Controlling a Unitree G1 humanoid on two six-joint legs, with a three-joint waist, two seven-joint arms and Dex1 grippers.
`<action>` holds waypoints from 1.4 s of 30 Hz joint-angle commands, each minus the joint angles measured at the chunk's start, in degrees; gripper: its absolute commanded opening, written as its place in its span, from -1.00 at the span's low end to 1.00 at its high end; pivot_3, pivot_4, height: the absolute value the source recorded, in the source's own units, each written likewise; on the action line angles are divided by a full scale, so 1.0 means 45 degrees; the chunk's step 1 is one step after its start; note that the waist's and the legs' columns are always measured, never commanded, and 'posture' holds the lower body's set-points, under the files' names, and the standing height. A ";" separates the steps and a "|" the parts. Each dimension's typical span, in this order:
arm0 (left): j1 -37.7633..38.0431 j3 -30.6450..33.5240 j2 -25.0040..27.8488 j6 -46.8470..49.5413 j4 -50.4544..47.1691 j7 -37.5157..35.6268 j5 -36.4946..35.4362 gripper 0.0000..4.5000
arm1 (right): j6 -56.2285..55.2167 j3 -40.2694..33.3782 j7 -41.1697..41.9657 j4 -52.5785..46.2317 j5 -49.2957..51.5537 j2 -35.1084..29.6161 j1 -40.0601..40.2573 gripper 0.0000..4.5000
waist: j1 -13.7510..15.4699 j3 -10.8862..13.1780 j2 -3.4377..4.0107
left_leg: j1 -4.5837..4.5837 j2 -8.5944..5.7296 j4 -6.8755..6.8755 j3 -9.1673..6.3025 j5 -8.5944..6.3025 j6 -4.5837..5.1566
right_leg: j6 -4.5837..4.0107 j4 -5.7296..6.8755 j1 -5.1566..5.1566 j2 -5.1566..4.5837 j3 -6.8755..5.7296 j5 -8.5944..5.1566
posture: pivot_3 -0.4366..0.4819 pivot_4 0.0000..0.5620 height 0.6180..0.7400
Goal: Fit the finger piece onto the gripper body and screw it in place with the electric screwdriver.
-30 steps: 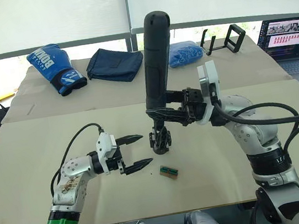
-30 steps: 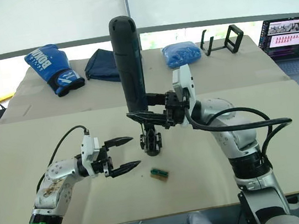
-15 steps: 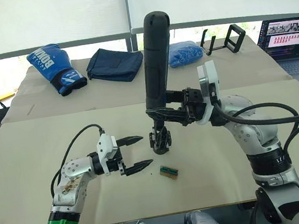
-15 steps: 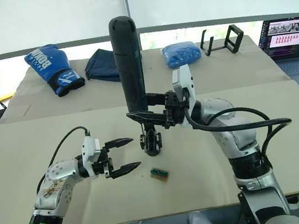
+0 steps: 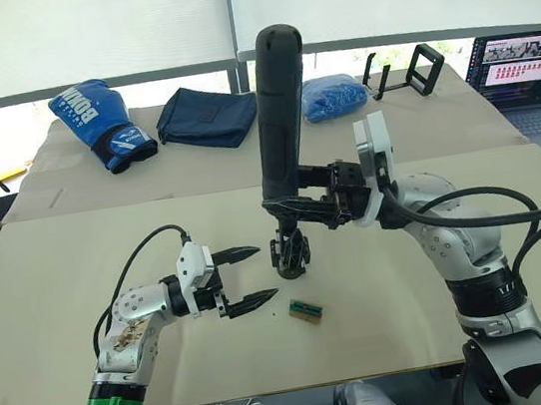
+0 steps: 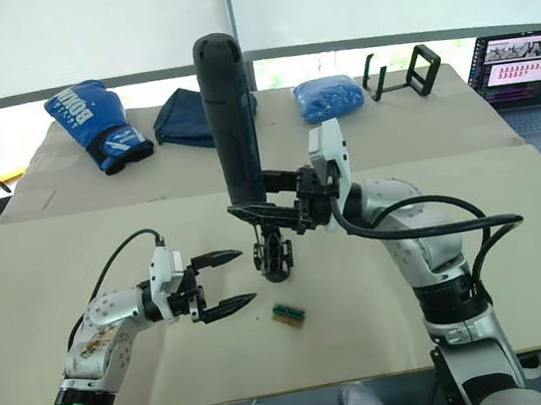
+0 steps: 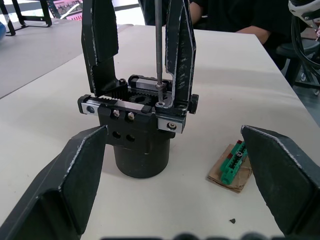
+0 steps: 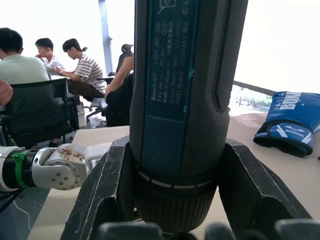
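A: Reaching in from the robot's right with its forearm roughly level, the right gripper [image 5: 303, 204] clamps the thick dark grey-black cylindrical electric screwdriver [image 5: 276, 121] near the lower end, a black finger pressed on each side of the barrel. The tool stands nearly upright, its rounded end on top.

B: And the bit?

A: The thin metal bit [image 7: 158, 45] comes straight down onto a silvery screw on top of the small black gripper body with a round cylindrical base [image 7: 141, 125], which stands on the beige tabletop [image 5: 59, 272]. The black tapered plastic finger piece [image 7: 179, 47] stands upright on that body, just beside the bit, opposite a second upright finger.

B: The other arm?

A: It lies low over the table, bent at the elbow. The left gripper [image 5: 251, 276] points at the body, fingers spread wide, gripping nothing. A small green-and-brown rectangular block [image 5: 306, 309] lies near it.
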 commanded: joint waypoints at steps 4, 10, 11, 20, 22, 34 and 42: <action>0.0031 0.0018 -0.0038 -0.0161 -0.0196 0.0001 -0.0068 1.00 | -0.0099 -0.0223 0.0068 -0.0739 0.0230 -0.0125 -0.0187 -0.14 | -0.0004 0.0000 0.0000 | 0.0000 0.0000 0.0000 0.0000 0.0000 0.0000 | 0.0000 0.0000 0.0000 0.0000 0.0000 0.0000 | -0.05 -0.47 1.00; 0.0011 0.0001 -0.0059 -0.0168 -0.0197 -0.0027 -0.0057 1.00 | -0.0130 -0.0229 0.0106 -0.0733 0.0230 -0.0163 -0.0128 -0.14 | -0.0002 0.0000 0.0000 | 0.0000 0.0000 0.0000 0.0001 0.0000 0.0000 | 0.0000 0.0000 0.0000 0.0000 0.0000 0.0000 | -0.05 -0.47 1.00; -0.0007 -0.0004 -0.0059 -0.0164 -0.0188 -0.0037 -0.0056 1.00 | -0.0147 -0.0221 0.0119 -0.0720 0.0216 -0.0165 -0.0119 -0.14 | -0.0002 0.0000 0.0000 | 0.0000 0.0001 0.0000 0.0000 0.0000 0.0000 | 0.0000 0.0000 0.0000 0.0000 0.0000 0.0000 | -0.05 -0.47 1.00; -0.0073 -0.0035 -0.0061 -0.0118 -0.0185 -0.0096 -0.0048 1.00 | -0.0261 -0.0208 0.0149 -0.0666 0.0092 -0.0154 0.0036 -0.14 | -0.0003 0.0000 0.0000 | 0.0000 0.0000 0.0001 0.0001 0.0000 0.0000 | 0.0000 0.0000 0.0000 0.0000 0.0000 0.0000 | -0.05 -0.47 1.00; -0.0077 -0.0032 -0.0063 -0.0118 -0.0182 -0.0099 -0.0048 1.00 | -0.0269 -0.0215 0.0150 -0.0655 0.0065 -0.0131 0.0044 -0.14 | -0.0002 0.0000 0.0000 | 0.0001 0.0000 0.0000 0.0001 0.0000 0.0000 | 0.0000 0.0001 0.0000 0.0000 0.0000 0.0000 | -0.05 -0.47 1.00; -0.0021 -0.0044 -0.0114 -0.0160 -0.0162 -0.0084 -0.0036 1.00 | -0.0428 -0.0237 0.0163 -0.0546 -0.0107 -0.0050 0.0058 -0.14 | -0.0002 0.0000 0.0000 | 0.0001 0.0000 0.0001 0.0001 0.0000 0.0000 | 0.0000 0.0003 0.0000 0.0000 0.0001 0.0000 | -0.05 -0.47 1.00; 0.0028 -0.0051 -0.0133 -0.0173 -0.0171 -0.0087 -0.0024 1.00 | -0.0448 -0.0265 0.0148 -0.0525 -0.0134 -0.0056 0.0018 -0.14 | -0.0002 0.0000 0.0000 | 0.0002 0.0000 0.0002 0.0001 0.0000 0.0000 | 0.0000 0.0004 0.0000 0.0000 0.0000 0.0000 | -0.05 -0.47 1.00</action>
